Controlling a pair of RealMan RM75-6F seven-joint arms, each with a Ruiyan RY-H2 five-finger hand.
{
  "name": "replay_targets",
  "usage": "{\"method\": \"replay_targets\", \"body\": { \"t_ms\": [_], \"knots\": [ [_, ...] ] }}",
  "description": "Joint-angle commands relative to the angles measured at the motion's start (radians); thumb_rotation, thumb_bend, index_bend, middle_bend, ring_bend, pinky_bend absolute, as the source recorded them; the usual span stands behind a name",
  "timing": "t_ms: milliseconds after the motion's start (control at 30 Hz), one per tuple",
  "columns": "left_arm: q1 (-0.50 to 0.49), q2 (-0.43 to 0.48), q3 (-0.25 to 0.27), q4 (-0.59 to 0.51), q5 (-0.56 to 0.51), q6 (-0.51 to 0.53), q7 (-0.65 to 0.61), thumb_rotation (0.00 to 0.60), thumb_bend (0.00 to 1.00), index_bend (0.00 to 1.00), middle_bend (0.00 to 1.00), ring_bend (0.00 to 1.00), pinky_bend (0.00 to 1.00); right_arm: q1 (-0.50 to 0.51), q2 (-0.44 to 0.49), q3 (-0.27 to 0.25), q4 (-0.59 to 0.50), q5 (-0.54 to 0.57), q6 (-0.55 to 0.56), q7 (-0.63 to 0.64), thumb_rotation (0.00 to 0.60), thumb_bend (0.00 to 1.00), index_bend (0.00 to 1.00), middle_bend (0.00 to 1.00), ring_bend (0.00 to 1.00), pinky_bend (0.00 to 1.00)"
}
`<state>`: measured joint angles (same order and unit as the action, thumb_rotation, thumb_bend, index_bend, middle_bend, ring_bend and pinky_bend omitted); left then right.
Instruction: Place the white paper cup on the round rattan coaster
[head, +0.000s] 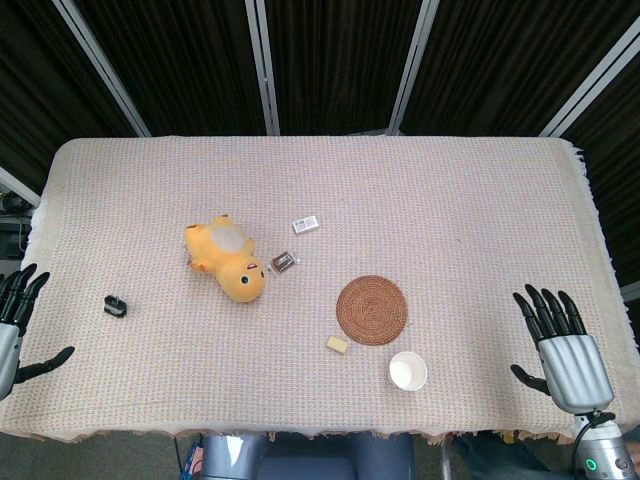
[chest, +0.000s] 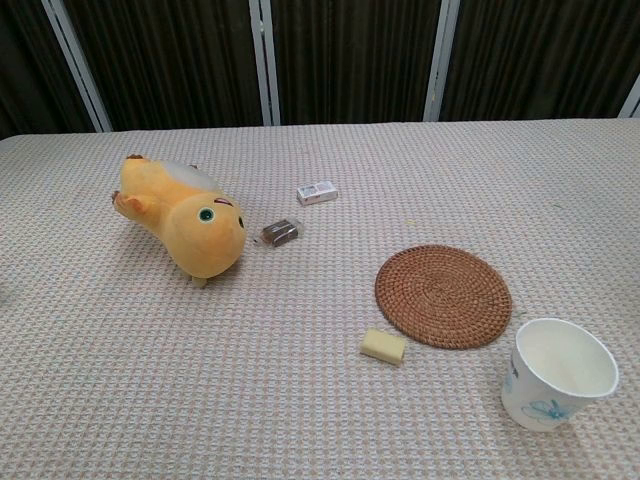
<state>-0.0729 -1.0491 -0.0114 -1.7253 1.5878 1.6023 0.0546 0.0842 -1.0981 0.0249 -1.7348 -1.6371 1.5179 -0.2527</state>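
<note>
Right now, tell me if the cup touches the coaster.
Apart. The chest view shows a strip of tablecloth between the cup and the coaster; the head view shows the same gap.

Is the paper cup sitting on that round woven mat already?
No, the white paper cup stands upright on the tablecloth beside the round rattan coaster, not on it.

I see the cup just in front of the coaster, slightly right, not on it. A small block lies at the coaster's front left; the plush toy sits well left.
</note>
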Motion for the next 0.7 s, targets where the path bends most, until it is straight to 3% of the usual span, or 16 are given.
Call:
{"method": "replay_targets", "body": {
  "t_ms": [33,233,433,700],
  "knots": [
    [0.000,0.000,0.000,-0.001,0.000,-0.004,0.004,0.600,0.00,0.00,0.00,0.00,0.00,0.001,0.000,-0.001,0.000,0.001,-0.004,0.001,0.600,0.00,0.00,0.00,0.00,0.00],
    [-0.001,-0.001,-0.002,-0.005,-0.003,-0.012,0.012,0.600,0.00,0.00,0.00,0.00,0.00,0.008,0.001,-0.009,-0.001,0.000,-0.026,0.017,0.600,0.00,0.00,0.00,0.00,0.00],
    [-0.001,-0.008,-0.007,-0.006,0.004,-0.009,0.039,0.600,0.00,0.00,0.00,0.00,0.00,0.091,0.028,-0.063,-0.022,-0.035,-0.213,0.100,0.600,0.00,0.00,0.00,0.00,0.00],
    [-0.015,-0.028,-0.022,-0.008,-0.038,-0.048,0.089,0.600,0.00,0.00,0.00,0.00,0.00,0.237,-0.021,-0.041,-0.084,0.004,-0.466,-0.043,0.600,0.00,0.00,0.05,0.05,0.11]
  ]
}}
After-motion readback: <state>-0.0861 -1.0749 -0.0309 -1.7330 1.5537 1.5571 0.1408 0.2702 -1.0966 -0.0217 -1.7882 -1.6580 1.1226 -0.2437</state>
